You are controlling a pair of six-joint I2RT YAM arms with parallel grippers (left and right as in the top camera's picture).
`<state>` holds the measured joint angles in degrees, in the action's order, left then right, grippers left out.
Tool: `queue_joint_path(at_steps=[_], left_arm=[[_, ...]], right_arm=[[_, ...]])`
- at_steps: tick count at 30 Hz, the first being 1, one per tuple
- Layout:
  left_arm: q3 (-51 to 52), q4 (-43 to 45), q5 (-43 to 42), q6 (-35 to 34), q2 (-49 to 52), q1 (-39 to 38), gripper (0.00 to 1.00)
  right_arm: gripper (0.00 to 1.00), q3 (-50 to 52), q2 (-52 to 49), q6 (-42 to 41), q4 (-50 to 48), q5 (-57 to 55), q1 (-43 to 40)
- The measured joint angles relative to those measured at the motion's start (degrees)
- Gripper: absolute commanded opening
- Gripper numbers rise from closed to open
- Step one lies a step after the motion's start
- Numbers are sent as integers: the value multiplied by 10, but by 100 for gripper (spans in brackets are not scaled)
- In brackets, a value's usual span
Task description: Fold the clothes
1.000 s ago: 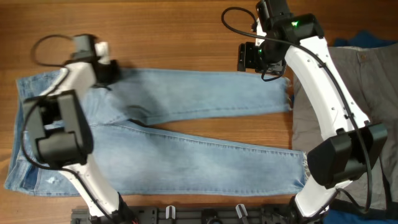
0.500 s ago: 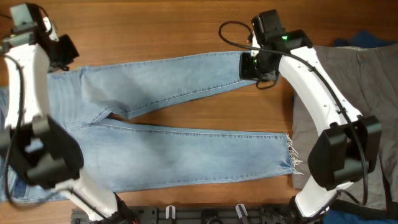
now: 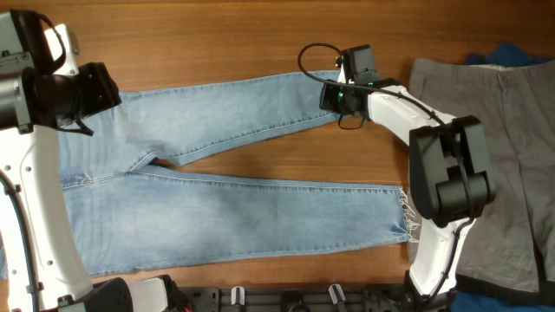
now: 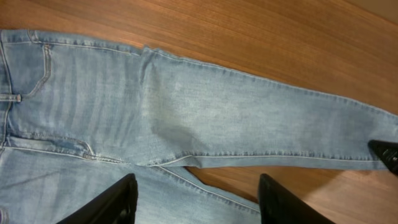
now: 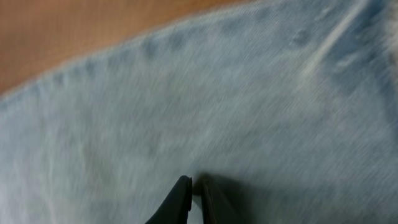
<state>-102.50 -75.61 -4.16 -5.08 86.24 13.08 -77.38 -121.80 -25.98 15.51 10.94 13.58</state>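
Observation:
The clothes, light blue denim jeans (image 3: pixel 243 217), lie spread on the wooden table with the waist at the left and both legs pointing right. The lower leg ends in a frayed hem (image 3: pixel 406 218). My right gripper (image 3: pixel 333 95) is down on the far end of the upper leg. In the right wrist view its jaws (image 5: pixel 194 190) are pinched together on the denim (image 5: pixel 217 93). My left gripper (image 3: pixel 94 90) hangs above the hip area at the far left. Its jaws (image 4: pixel 196 208) are open and hold nothing, with the jeans (image 4: pixel 186 112) well below them.
A grey garment (image 3: pixel 512 156) lies at the right edge of the table, with a dark blue one (image 3: pixel 520 55) showing behind it. Bare wood (image 3: pixel 217 35) runs along the back. A black rail (image 3: pixel 286 300) lines the front edge.
My left gripper has let go of the jeans, opened and lifted away to the left. My right gripper came down onto the upper leg's end and closed. The upper leg now slants.

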Motion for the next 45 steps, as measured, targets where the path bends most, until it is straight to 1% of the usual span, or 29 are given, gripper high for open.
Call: queue_joint_path(at_steps=[1, 3, 5, 7, 8, 9, 10, 11, 12, 13, 14, 16, 17, 18, 19, 21, 24, 26, 27, 28, 32, 36, 37, 38, 39, 40, 42, 44, 45], left_arm=[[0, -1, 0, 0, 0, 0, 65], [0, -1, 0, 0, 0, 0, 68], [0, -2, 0, 0, 0, 0, 70], [0, -3, 0, 0, 0, 0, 71], [0, -5, 0, 0, 0, 0, 72], [0, -9, 0, 0, 0, 0, 73], [0, -11, 0, 0, 0, 0, 80], [0, -14, 0, 0, 0, 0, 82], [0, -17, 0, 1, 0, 0, 82], [0, -19, 0, 0, 0, 0, 82], [0, -21, 0, 0, 0, 0, 83], [0, -22, 0, 0, 1, 0, 82], [0, -22, 0, 0, 1, 0, 83], [0, -22, 0, 0, 1, 0, 82], [0, -22, 0, 0, 1, 0, 82], [0, -22, 0, 0, 1, 0, 82], [0, -22, 0, 0, 1, 0, 82], [0, -22, 0, 0, 1, 0, 81], [0, -21, 0, 0, 1, 0, 81], [0, -20, 0, 0, 1, 0, 81], [0, -20, 0, 0, 1, 0, 81], [0, -13, 0, 0, 1, 0, 82], [0, -12, 0, 0, 1, 0, 82], [0, -10, 0, 0, 1, 0, 84], [0, -7, 0, 0, 1, 0, 85], [0, -7, 0, 0, 1, 0, 85], [0, -7, 0, 0, 1, 0, 86], [0, -18, 15, 0, 1, 0, 87], [0, -31, 35, -8, 1, 3, 85]], right_arm=[[7, -2, -6, -7, -16, 5, -9], [4, -5, -30, -33, -86, 28, -53], [4, -2, -52, -45, -181, 54, -97], [5, -2, -62, -46, -214, 58, -126], [19, -6, -64, -38, -213, 60, -132], [30, -14, -66, -20, -210, 63, -134], [34, -21, -67, 2, -199, 71, -134], [40, -33, -67, 22, -174, 84, -133], [48, -56, -67, 46, -129, 95, -132], [63, -70, -61, 63, -76, 101, -131], [71, -77, -53, 72, -29, 105, -131], [76, -80, -21, 90, 46, 107, -131], [76, -84, -12, 95, 67, 100, -131], [73, -85, -7, 98, 80, 86, -131], [63, -85, -7, 110, 83, 69, -130], [56, -83, -9, 130, 83, 55, -130], [41, -79, -16, 158, 90, 54, -130], [26, -77, -32, 202, 84, 87, -129], [13, -77, -35, 218, 81, 100, -129], [6, -77, -41, 230, 70, 114, -128], [4, -72, -55, 240, -6, 124, -126], [4, -64, -63, 200, -211, 87, -123], [9, -66, -63, 193, -247, 83, -125], [61, -71, -63, 187, -253, 81, -128], [78, -76, -63, 182, -254, 81, -131], [100, -81, -63, 179, -254, 81, -133], [100, -93, -62, 179, -244, 85, -138], [100, -96, -53, 182, -201, 95, -142], [100, -93, -33, 183, -153, 98, -143]])
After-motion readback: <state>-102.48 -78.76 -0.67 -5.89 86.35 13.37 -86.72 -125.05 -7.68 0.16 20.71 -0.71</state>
